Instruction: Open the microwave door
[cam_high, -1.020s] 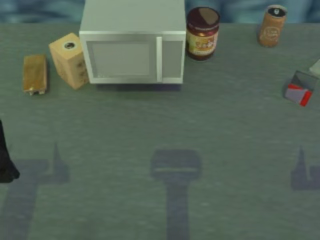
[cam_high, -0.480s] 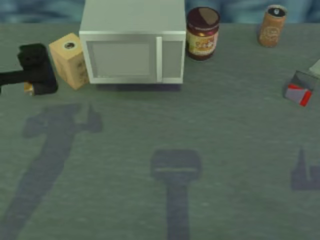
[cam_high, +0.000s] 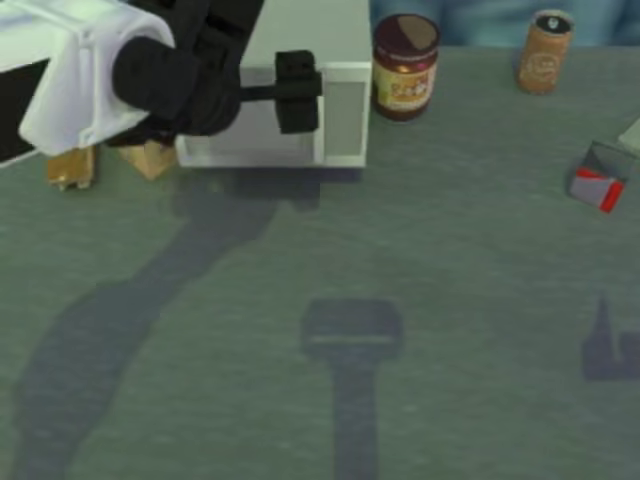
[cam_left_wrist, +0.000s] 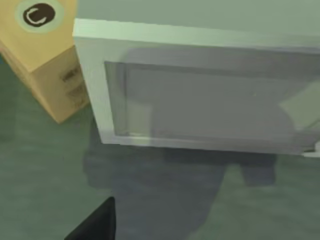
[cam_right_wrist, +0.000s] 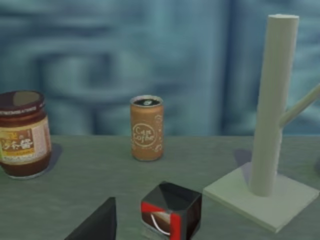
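One boxy grey-white microwave (cam_high: 300, 40), upper left; its rigid grey-windowed door (cam_left_wrist: 210, 102) was shut. We judged the latch edge graspable. Our left gripper (cam_high: 296, 92) hovered there, opening indiscernible.

Even soft light; arm shadows on table (cam_high: 480, 300).

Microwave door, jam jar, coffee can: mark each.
microwave door (cam_left_wrist: 210, 107), left wrist view, on its grey window.
jam jar (cam_high: 405, 70), top view, on its label.
coffee can (cam_right_wrist: 147, 131), right wrist view, on its side.
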